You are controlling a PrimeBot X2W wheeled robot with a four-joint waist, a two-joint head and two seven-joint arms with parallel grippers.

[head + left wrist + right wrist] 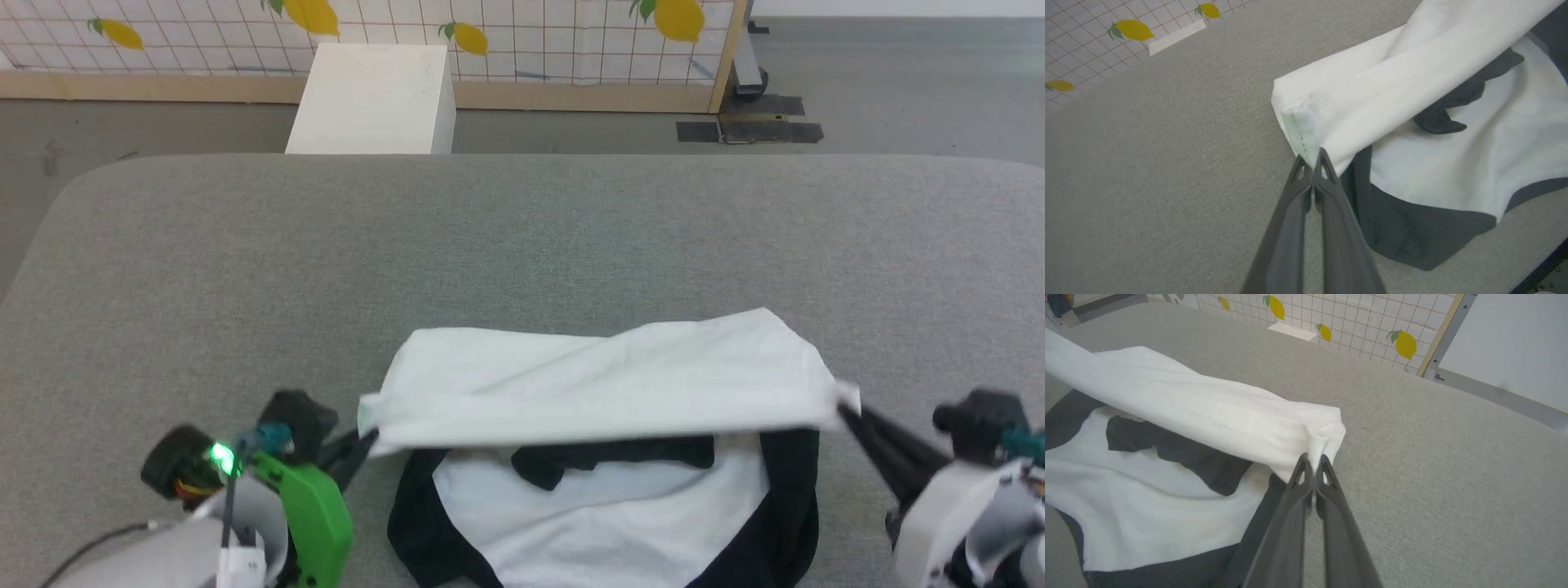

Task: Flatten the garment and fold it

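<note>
White soft cloth T-shirt with black sleeves (pixel 604 384) sags limp and light. Left pincer (pixel 366 438) and right pincer (pixel 842 410) each clamp a corner of its lifted edge, which looks like the sensible hold.

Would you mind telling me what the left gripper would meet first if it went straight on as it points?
Likely the garment itself: the left gripper is shut on its white hem corner, with grey surface beyond.

We lose the garment (pixel 604 523) at the head view's bottom edge (its black sides run off there), and its lifted white fold, slightly blurred, hides the cloth behind it.
</note>
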